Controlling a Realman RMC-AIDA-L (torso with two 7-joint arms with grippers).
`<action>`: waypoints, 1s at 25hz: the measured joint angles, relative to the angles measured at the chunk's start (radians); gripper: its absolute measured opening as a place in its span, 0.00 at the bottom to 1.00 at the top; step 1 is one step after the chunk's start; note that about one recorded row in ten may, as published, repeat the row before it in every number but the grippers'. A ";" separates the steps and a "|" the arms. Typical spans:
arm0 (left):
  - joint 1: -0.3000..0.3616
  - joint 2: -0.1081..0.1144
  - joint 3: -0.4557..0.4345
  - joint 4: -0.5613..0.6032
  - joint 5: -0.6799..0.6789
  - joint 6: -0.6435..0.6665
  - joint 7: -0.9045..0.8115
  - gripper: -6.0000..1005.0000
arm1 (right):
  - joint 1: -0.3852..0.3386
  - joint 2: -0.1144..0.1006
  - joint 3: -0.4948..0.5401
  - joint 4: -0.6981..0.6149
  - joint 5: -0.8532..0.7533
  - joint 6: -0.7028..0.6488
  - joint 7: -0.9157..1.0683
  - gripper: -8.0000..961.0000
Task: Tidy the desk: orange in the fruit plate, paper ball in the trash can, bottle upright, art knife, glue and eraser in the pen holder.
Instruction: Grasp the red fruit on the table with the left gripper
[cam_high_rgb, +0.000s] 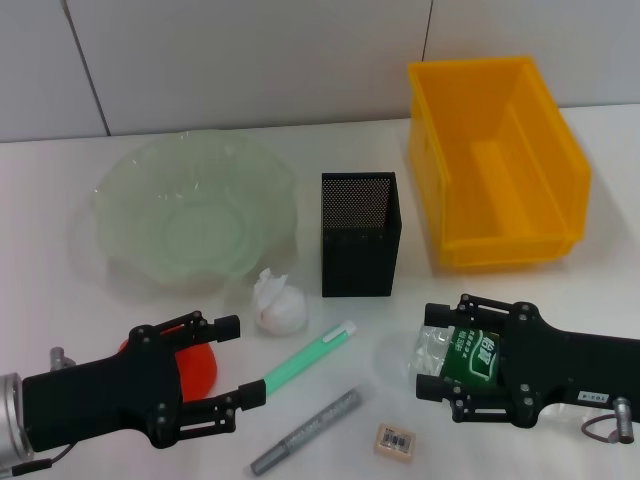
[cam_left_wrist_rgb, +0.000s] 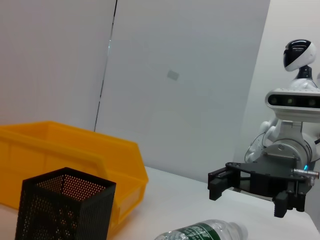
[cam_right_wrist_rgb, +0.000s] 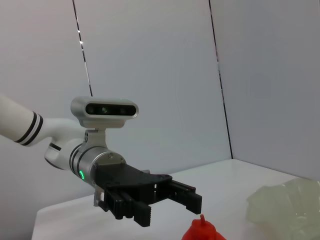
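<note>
The fruit plate (cam_high_rgb: 195, 210) sits at the far left of the white table (cam_high_rgb: 60, 200) and holds nothing. The pen holder (cam_high_rgb: 359, 234) stands upright at centre, its visible interior empty; the trash can (cam_high_rgb: 495, 160) at the far right is likewise empty inside. The paper ball (cam_high_rgb: 279, 304) lies on the table just in front of the fruit plate. The left gripper (cam_high_rgb: 232, 362) hovers with fingers spread wide on either side of the orange (cam_high_rgb: 195, 370), grasping nothing. The right gripper (cam_high_rgb: 442, 350) is open and clear of the bottle (cam_high_rgb: 462, 358) (lying on its side), not touching it. The green pen (cam_high_rgb: 308, 358), the grey marker (cam_high_rgb: 306, 431) and the eraser (cam_high_rgb: 395, 441) rest on the table between the two grippers.
</note>
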 joint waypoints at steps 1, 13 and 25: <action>0.000 0.000 0.000 0.000 0.000 0.000 0.000 0.81 | 0.000 0.000 0.000 0.000 0.000 0.000 0.000 0.83; 0.016 -0.002 -0.014 0.000 -0.009 -0.007 0.031 0.81 | -0.006 0.000 0.003 0.000 0.000 0.000 0.002 0.83; 0.086 -0.004 -0.149 -0.048 -0.013 -0.199 0.091 0.81 | -0.012 0.001 0.007 -0.001 0.000 -0.001 0.002 0.83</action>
